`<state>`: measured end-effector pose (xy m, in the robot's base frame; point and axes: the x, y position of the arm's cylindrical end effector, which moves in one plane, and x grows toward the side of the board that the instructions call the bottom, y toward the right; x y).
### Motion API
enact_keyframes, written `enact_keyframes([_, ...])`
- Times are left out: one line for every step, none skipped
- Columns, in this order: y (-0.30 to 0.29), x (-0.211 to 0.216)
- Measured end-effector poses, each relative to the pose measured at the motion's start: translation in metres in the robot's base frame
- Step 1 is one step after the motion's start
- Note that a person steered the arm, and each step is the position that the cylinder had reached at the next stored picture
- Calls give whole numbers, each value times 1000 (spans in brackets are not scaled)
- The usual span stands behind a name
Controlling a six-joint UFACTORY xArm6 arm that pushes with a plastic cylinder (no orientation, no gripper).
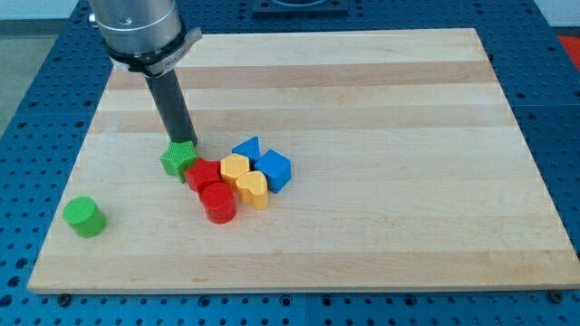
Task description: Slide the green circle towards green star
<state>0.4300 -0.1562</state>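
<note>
1. A pale wooden board [362, 109], made of glued lengthwise strips with faint grain bands, fills most of the view; its far edge looks narrower than its near edge
2. The board rests on a blue perforated table [36, 136] whose regular grid of holes shows along the view's left, right and bottom margins
3. At the view's top, behind the board, only a sliver of dark equipment and a grey patch can be made out; the rest of the room is out of frame
4. The arm's grey metal housing [136, 27] enters from the view's top left, and the straight dark rod [172, 104] slants down from it
5. My tip [186, 145] is a plain rod end with nothing to spread or pinch; it meets the top rear edge of the green star [178, 160], and whether it touches the board behind it cannot be told
6. The green circle [85, 217] stands alone near the board's lower left corner, well apart from the star and from my tip
7. Just to the right of the star sits a tight cluster: a red block [203, 173] touching the star, a red cylinder [218, 204] below it, a yellow block [235, 167], a yellow heart-like block [253, 189], a blue triangle [246, 148] and a blue cube [274, 170]
8. The remaining board surface, right half and far strip, shows only bare wood
</note>
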Motion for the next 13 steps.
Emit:
enact_keyframes([16, 0])
enact_keyframes([26, -4])
enact_keyframes([-22, -41])
enact_keyframes([-107, -65])
enact_keyframes([-146, -60])
enact_keyframes([-149, -57])
enact_keyframes([-149, -39])
enact_keyframes([-148, 14])
enact_keyframes([-149, 48])
enact_keyframes([-148, 89])
enact_keyframes([-149, 132])
enact_keyframes([-148, 159])
enact_keyframes([-125, 160])
